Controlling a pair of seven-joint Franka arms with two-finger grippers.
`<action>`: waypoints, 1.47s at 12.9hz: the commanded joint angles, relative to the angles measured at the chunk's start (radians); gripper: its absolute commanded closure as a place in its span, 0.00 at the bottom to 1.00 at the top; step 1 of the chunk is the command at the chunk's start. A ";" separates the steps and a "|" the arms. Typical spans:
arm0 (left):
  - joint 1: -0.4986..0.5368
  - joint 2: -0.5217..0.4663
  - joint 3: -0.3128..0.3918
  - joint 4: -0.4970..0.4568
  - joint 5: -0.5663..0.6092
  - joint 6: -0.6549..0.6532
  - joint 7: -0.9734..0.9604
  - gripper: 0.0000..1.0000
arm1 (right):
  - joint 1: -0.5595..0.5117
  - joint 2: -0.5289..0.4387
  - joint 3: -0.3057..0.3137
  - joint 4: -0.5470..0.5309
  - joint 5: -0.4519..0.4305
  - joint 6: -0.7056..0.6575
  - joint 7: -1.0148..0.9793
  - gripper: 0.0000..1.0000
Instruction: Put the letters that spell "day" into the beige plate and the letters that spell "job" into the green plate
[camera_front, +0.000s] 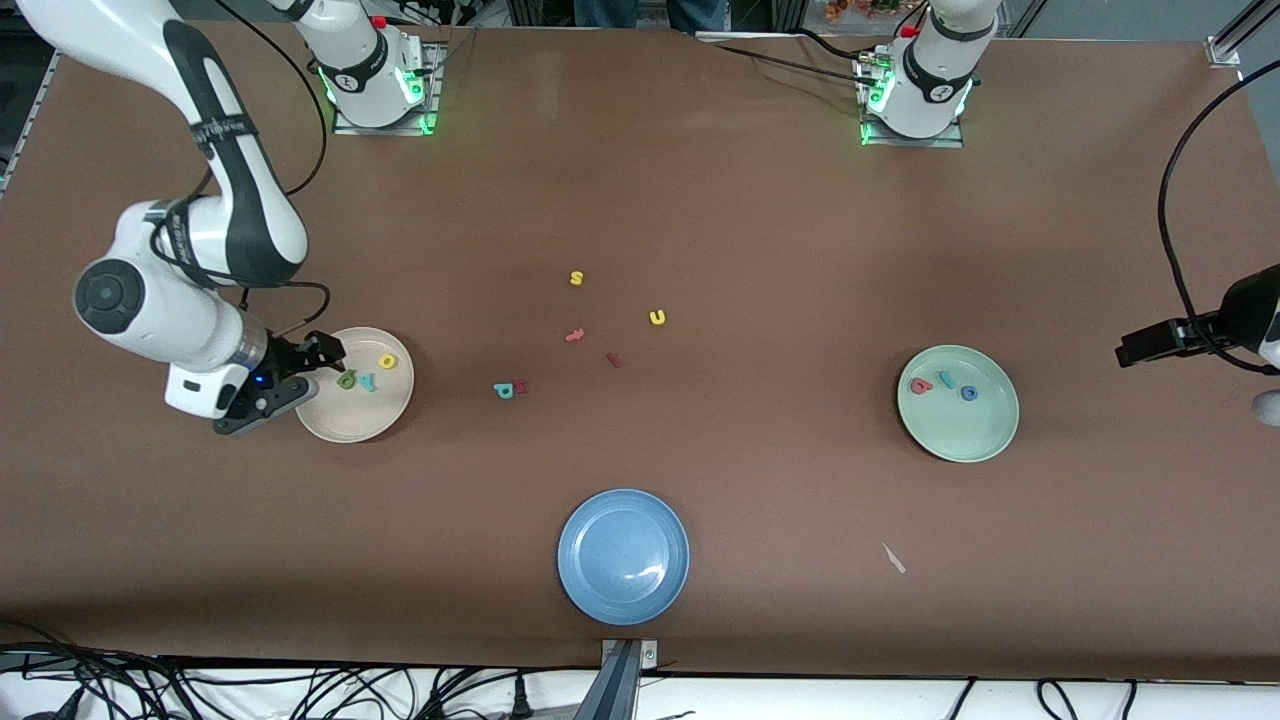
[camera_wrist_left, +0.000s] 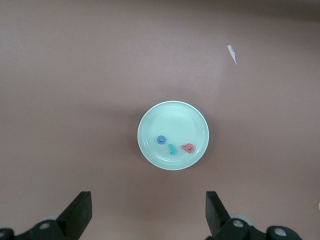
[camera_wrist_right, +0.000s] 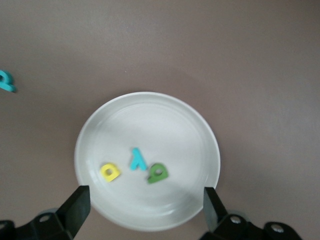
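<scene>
The beige plate (camera_front: 352, 420) lies toward the right arm's end of the table. In it rest a green rounded letter (camera_front: 347, 379), a teal "y" (camera_front: 368, 381) and a yellow letter with a hole (camera_front: 388, 361). My right gripper (camera_front: 300, 375) hangs open over that plate's rim (camera_wrist_right: 150, 97), holding nothing. The green plate (camera_front: 978, 437) lies toward the left arm's end. It holds a salmon-red "b" (camera_front: 921, 385), a teal "j" (camera_front: 944, 379) and a blue "o" (camera_front: 969, 393). My left gripper (camera_wrist_left: 148, 215) is open and empty, above bare table beside the green plate.
A blue plate (camera_front: 623, 556) sits near the front edge. Loose letters lie mid-table: a yellow "s" (camera_front: 576, 278), a yellow "u" (camera_front: 657, 317), a red "t" (camera_front: 574, 336), a dark red bar (camera_front: 614, 359), and a teal letter (camera_front: 504, 390) touching a dark red one. A white scrap (camera_front: 893, 558) lies nearer the front camera than the green plate.
</scene>
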 joint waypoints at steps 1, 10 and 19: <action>-0.029 0.013 0.000 0.036 -0.061 -0.018 0.026 0.00 | -0.003 -0.122 0.040 0.049 0.009 -0.194 0.142 0.00; -0.046 0.039 0.008 0.010 -0.071 -0.027 0.025 0.00 | 0.050 -0.185 -0.027 0.392 0.001 -0.684 0.225 0.00; -0.380 -0.102 0.467 -0.005 -0.267 -0.007 0.037 0.00 | 0.047 -0.165 -0.032 0.442 0.010 -0.701 0.225 0.00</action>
